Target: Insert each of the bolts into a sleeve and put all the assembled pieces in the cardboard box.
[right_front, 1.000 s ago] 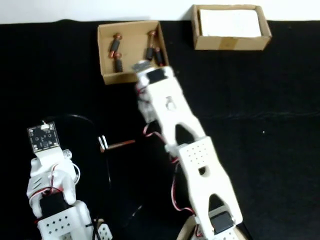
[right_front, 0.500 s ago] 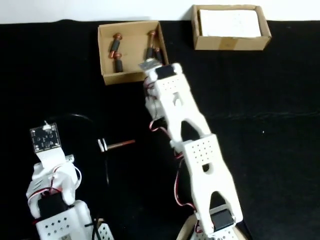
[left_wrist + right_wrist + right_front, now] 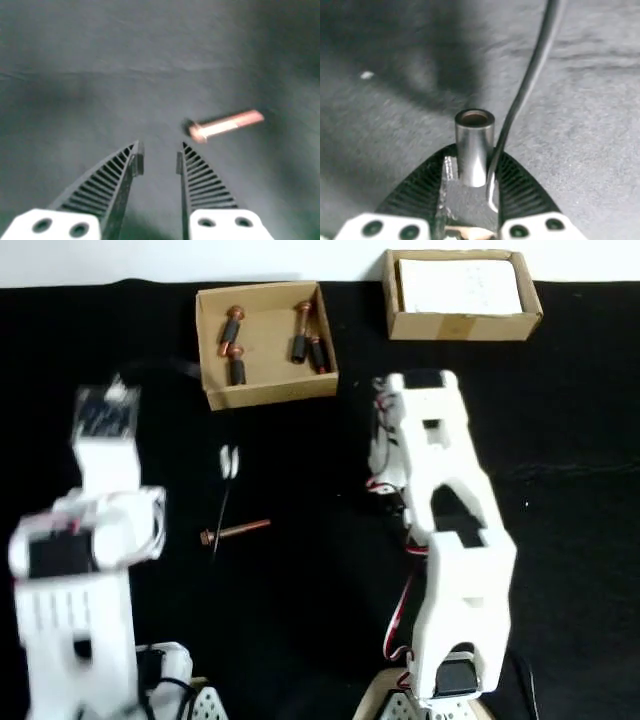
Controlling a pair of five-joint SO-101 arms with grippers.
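Since a second ago the right arm (image 3: 440, 470) has pulled back from the cardboard box (image 3: 265, 390) and now ends at about 4 o'clock of it, while the left arm (image 3: 90, 540) has risen and swung forward over the 9 o'clock side of the desk (image 3: 560, 570). One loose bolt (image 3: 235, 531) lies flat on the dark cloth at roughly 6 o'clock from the box, head toward 9 o'clock and shank toward 3 o'clock. The box itself sits toward 11 o'clock on the desk with four assembled pieces (image 3: 232, 330) already inside; a second box (image 3: 460, 325) stands at 1 o'clock. The right pincer (image 3: 472, 172) is clamped on a metal sleeve (image 3: 475, 142), whose open bore faces away from the wrist, with a dark cable (image 3: 545, 50) crossing just beside it. The left pincer (image 3: 159, 155) hangs above the cloth with its jaws apart and nothing between them, the bolt (image 3: 225, 125) lying near its tips but off to one side. The step in hand looks to be picking up this last bolt. It would go best with the jaws centred over the shank and crosswise to it, closing close to the head so the far end stays free to enter the bore. The right arm should hold the sleeve steady, mouth turned toward the bolt, and the cable kept out of the mouth.
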